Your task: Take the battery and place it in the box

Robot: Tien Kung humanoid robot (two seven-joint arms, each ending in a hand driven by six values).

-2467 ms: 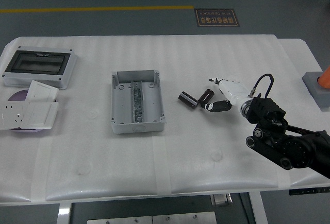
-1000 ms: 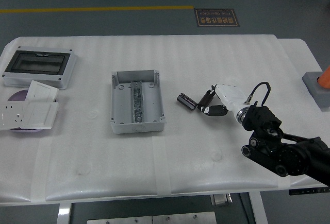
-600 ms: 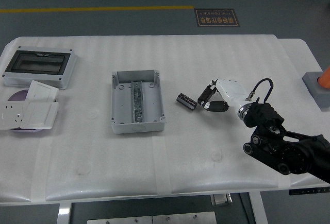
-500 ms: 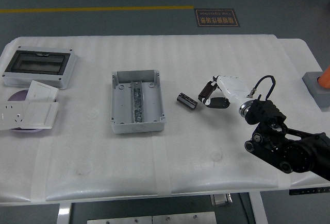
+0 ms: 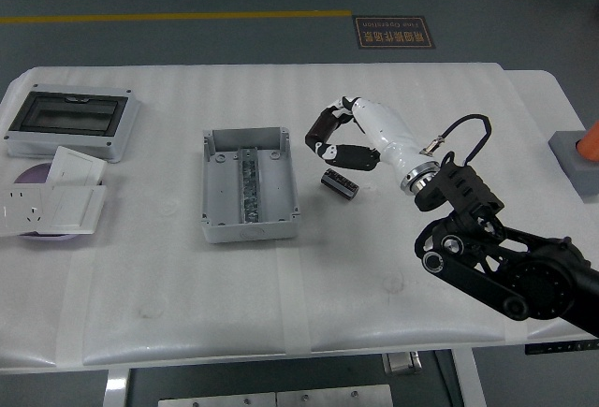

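**Battery in hand**

My right hand [image 5: 348,136] hangs above the bench [image 5: 393,267], fingers [image 5: 323,128] clenched round a battery [image 5: 319,130]; a second battery [image 5: 339,183] lies below; the box [image 5: 247,185] sits open, just left.
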